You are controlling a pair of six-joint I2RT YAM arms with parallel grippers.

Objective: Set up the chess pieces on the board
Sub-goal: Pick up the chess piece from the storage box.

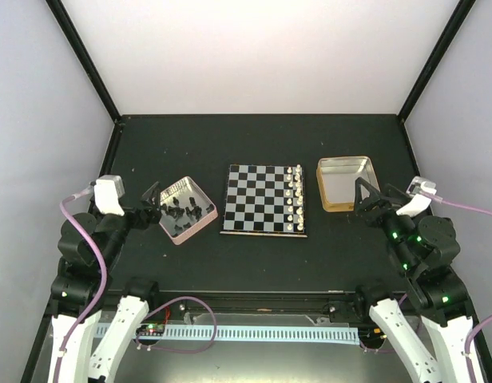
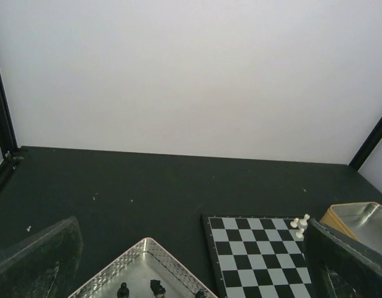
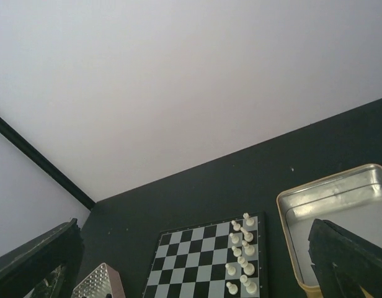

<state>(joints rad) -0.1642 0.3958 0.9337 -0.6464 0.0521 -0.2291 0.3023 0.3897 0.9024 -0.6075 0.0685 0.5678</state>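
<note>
The board point(image 1: 258, 199) lies flat at the middle of the dark table, its left files bare. Tiny white pieces point(image 1: 294, 199) fill its two right-hand files. Several black chess pieces point(image 1: 176, 209) stand inside a pink-rimmed tin point(image 1: 196, 228) left of the board. My left gripper point(image 1: 150, 203) hangs open at that tin's left corner and holds nothing. In the left wrist view the black pieces point(image 2: 157, 287) show at the bottom, between the wide-apart fingers point(image 2: 36, 261). My right gripper point(image 1: 366, 199) is open and empty at the near edge of a gold-rimmed tin point(image 1: 342, 185).
The gold-rimmed tin point(image 3: 327, 198) looks empty. Black frame posts rise at the table's far corners, and pale walls close in three sides. A cable rail runs along the near edge between the arm bases. The board point(image 3: 197, 261) and white pieces point(image 3: 244, 254) also show in the right wrist view.
</note>
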